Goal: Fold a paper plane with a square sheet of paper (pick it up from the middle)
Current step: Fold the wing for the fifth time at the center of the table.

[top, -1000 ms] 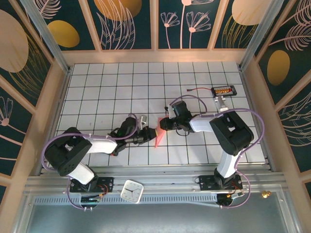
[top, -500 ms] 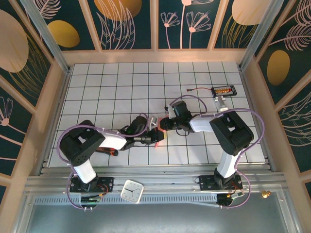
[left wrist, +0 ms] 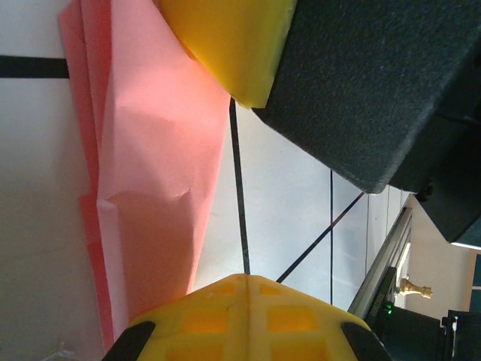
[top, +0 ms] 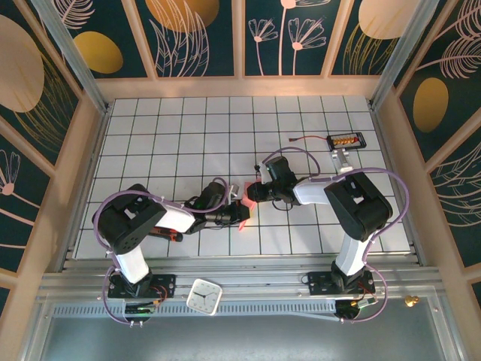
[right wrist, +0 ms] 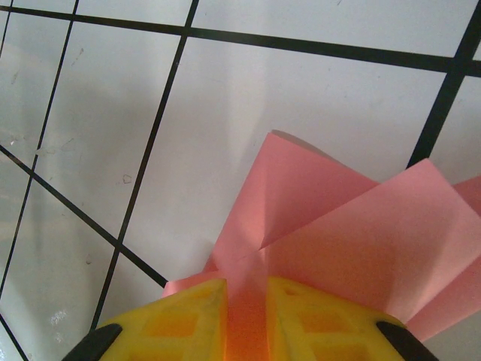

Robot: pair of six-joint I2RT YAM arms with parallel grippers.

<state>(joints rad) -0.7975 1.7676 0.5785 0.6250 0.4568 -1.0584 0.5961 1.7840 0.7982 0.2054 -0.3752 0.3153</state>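
Note:
The paper plane (top: 245,222) is a salmon-pink folded sheet lying on the grid table between my two grippers. In the right wrist view its creased flaps (right wrist: 353,233) fan out ahead, and a pink strip runs between the yellow fingers (right wrist: 188,323) of my right gripper (right wrist: 246,320), which is part open over it. My left gripper (left wrist: 248,301) is shut with its yellow tips pressed together and nothing between them. It sits just beside the paper's long edge (left wrist: 158,173). From above, the left gripper (top: 240,213) and the right gripper (top: 251,194) nearly meet over the paper.
A small white clock (top: 204,295) rests on the front rail. A black device (top: 346,140) with a red cable lies at the back right. Something red and black (top: 171,235) lies under the left forearm. The right gripper's black body (left wrist: 361,83) crowds the left wrist view.
The left arm has moved a little right and down at the paper, and its jaws have closed fully. More of the paper is now covered. The right arm has stayed still.

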